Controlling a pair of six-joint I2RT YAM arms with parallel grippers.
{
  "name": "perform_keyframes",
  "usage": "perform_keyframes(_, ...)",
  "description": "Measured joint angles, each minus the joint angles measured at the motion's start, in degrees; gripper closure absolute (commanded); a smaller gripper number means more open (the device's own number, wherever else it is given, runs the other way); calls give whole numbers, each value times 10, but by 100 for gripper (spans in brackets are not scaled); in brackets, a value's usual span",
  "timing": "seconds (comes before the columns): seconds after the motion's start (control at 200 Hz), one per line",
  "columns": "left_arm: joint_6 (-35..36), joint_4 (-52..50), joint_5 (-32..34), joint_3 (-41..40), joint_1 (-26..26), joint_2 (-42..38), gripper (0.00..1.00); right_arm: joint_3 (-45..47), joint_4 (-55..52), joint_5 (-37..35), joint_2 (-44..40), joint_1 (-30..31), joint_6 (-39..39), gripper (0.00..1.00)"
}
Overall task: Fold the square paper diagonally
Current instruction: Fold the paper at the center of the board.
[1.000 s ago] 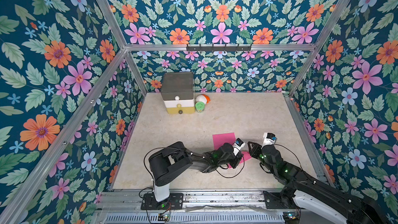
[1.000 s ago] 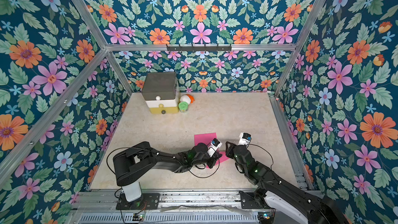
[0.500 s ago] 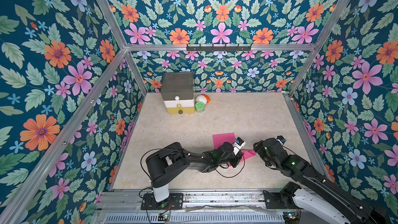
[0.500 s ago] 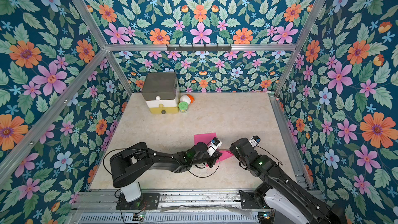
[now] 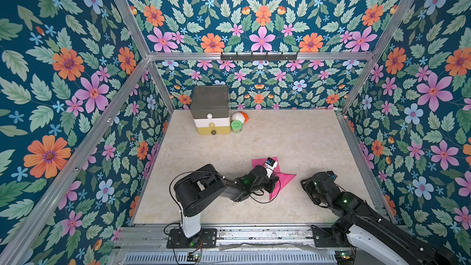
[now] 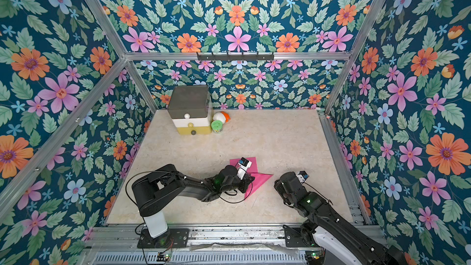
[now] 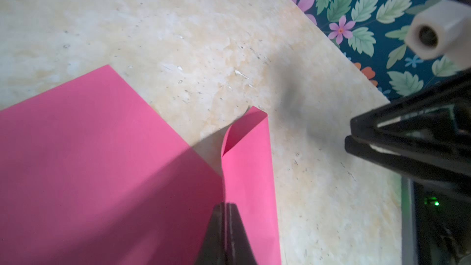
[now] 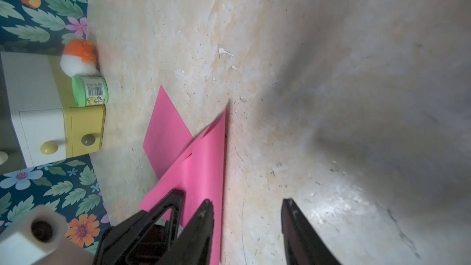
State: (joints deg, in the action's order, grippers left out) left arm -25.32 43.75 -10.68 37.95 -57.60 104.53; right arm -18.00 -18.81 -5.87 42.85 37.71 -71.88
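Note:
The pink square paper lies near the table's front middle. One flap is raised and bent over, its tip pointing right. My left gripper reaches in from the left, low over the sheet. In the left wrist view the left gripper is shut on the edge of the bent flap of the paper. My right gripper stands a short way right of the flap's tip. In the right wrist view the right gripper is open over bare table, with the paper just beside one finger.
A small stack of drawers stands at the back left of the table. A green jar and an orange and white ball sit beside it. Flowered walls close in the table on three sides.
My right gripper has let go of the paper and drawn back to the right. The raised flap now sticks out to the right. My left gripper has stayed shut but moved a little to the left and back.

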Motion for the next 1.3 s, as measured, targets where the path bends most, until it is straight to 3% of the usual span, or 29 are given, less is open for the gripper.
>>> perform_keyframes(0.045, -4, 6, -8, 0, 2, -1, 94, 3, 13, 5, 13, 0, 5, 63)
perform_keyframes(0.12, -15, 17, -21, 0, 3, -2, 92, 5, 39, 17, 40, 0, 15, 85)
perform_keyframes(0.215, -18, 23, -33, 0, 4, -2, 91, 8, 68, 28, 67, 0, 21, 98)
perform_keyframes(0.67, -32, 38, -55, -13, 24, 13, 86, 5, 173, 30, 150, 0, 57, 94)
perform_keyframes(0.83, -32, 42, -59, -16, 28, 13, 80, 2, 200, 33, 179, -5, 72, 90)
perform_keyframes(1.295, -32, 55, -72, -21, 29, 13, 74, -34, 249, 46, 262, -5, 103, 92)
